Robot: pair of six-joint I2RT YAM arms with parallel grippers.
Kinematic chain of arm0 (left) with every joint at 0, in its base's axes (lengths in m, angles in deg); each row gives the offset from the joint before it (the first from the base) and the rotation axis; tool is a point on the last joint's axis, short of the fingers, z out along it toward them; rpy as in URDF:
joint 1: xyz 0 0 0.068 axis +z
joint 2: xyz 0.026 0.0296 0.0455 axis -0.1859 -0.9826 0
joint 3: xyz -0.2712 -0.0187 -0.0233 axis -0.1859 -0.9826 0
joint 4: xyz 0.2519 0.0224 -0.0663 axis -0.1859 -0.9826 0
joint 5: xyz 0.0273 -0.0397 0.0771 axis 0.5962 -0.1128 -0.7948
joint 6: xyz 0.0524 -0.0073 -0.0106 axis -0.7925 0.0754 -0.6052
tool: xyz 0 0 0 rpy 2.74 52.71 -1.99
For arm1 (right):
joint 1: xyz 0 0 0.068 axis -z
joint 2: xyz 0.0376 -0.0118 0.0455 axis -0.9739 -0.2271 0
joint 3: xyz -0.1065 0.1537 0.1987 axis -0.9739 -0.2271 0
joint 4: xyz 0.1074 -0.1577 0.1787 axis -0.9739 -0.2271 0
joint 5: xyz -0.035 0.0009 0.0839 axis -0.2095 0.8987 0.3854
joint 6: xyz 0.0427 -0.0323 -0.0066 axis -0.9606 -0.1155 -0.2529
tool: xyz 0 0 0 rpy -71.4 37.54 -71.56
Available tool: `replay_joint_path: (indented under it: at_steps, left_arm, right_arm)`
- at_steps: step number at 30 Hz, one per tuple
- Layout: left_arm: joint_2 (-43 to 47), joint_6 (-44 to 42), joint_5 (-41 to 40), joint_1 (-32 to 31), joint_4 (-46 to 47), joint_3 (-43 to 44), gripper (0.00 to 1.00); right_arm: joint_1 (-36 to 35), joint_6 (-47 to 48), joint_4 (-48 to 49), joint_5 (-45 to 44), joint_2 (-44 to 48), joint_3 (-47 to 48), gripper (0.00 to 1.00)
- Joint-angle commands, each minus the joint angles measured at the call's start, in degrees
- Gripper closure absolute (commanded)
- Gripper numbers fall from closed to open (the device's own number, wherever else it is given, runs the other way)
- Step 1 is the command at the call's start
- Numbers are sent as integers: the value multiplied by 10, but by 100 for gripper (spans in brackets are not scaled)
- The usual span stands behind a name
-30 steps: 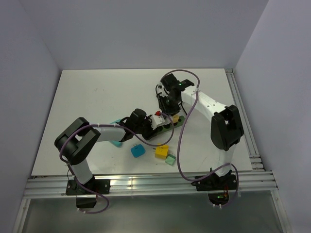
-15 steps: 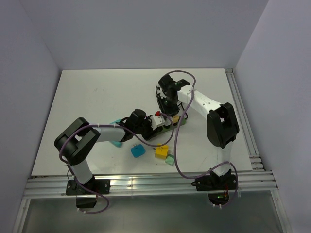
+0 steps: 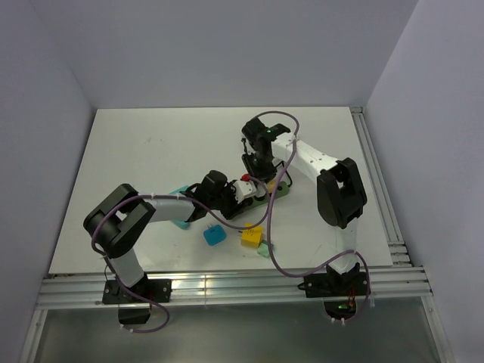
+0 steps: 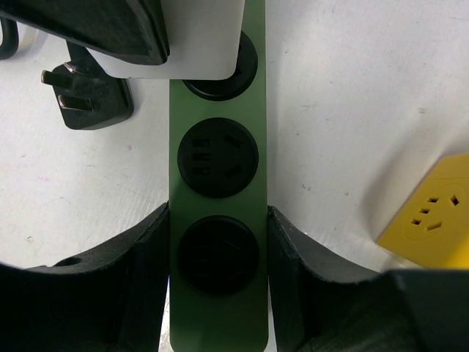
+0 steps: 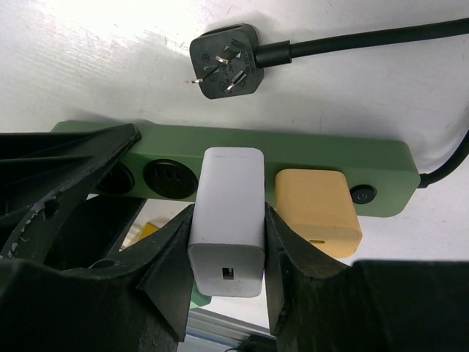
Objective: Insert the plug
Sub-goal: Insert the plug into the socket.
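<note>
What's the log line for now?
left hand: clamps strip | right hand: holds white plug on strip | seating: unclear | black plug: lying loose

**Materials and Finish**

My right fingers (image 5: pixel 165 279) are matt black plastic. The charger (image 5: pixel 227 213) is smooth white plastic with a slight sheen. The adapter (image 5: pixel 316 209) is matt yellow-orange plastic. The strip (image 5: pixel 293 150) is matt green plastic. The black plug (image 5: pixel 223 62) carries dull metal pins. The table (image 5: pixel 88 59) is matt white.

**Tight at the strip**

I see the white charger (image 5: pixel 226 220) boxed in: the orange charger (image 5: pixel 316 213) sits just beside it, and the left gripper (image 4: pixel 218 253) straddles the power strip (image 4: pixel 253 103) on the other side. A black plug (image 5: pixel 223 62) lies beside the strip, with a yellow adapter (image 4: pixel 432 213) opposite.
</note>
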Motion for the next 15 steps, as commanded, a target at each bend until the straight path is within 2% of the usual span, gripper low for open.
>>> replay_joint_path:
  at_steps: [1, 9, 15]
  left_arm:
    - [32, -12, 46, -12, 14, -7, 100]
    - [38, -11, 48, -11, 17, -10, 100]
    - [27, -4, 48, -11, 5, 0, 100]
  right_arm:
    - [-7, -2, -4, -23, -11, 29, 100]
    - [-15, -7, 0, -46, -31, 31, 100]
    - [-22, -28, 52, -49, -9, -25, 100]
